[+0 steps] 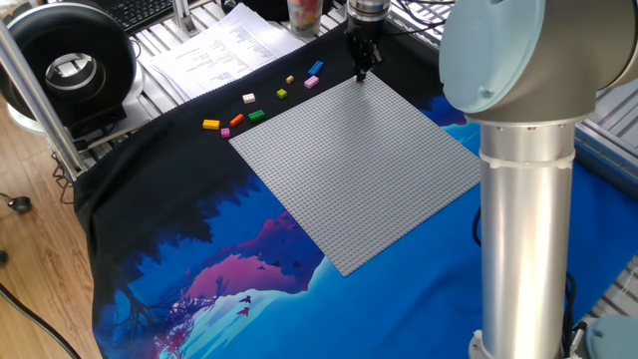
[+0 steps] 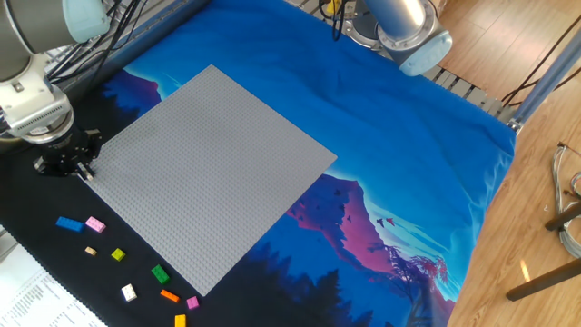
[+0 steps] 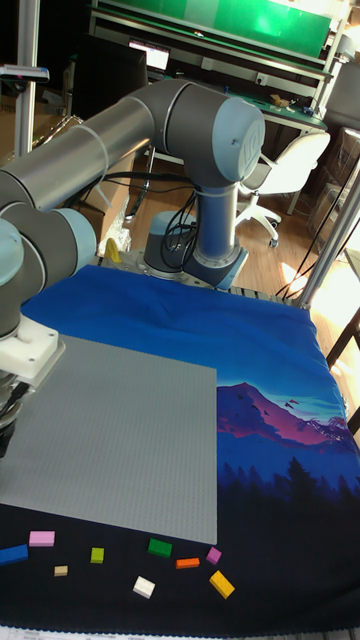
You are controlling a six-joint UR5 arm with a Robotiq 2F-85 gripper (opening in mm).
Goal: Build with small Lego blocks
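Note:
The small Lego blocks lie loose in a row on the black cloth beside the grey baseplate (image 1: 359,160). Among them are an orange-yellow one (image 1: 210,125), a green one (image 1: 257,116), a white one (image 1: 248,98) and a blue one (image 1: 315,69). The other fixed view shows the same row, from the blue block (image 2: 68,223) to the orange-yellow block (image 2: 180,320). My gripper (image 1: 362,72) points straight down at the baseplate's far corner, near the blue block. Its fingers look pressed together, and I see nothing between them. The other fixed view has the gripper (image 2: 83,170) at the plate's left corner (image 2: 95,173).
Printed sheets (image 1: 224,50) and a black round device (image 1: 65,65) lie beyond the blocks. The arm's thick grey column (image 1: 523,199) fills the right of one fixed view. A blue and black patterned cloth (image 2: 363,136) covers the table. In the tall view the blocks (image 3: 159,547) line the near edge.

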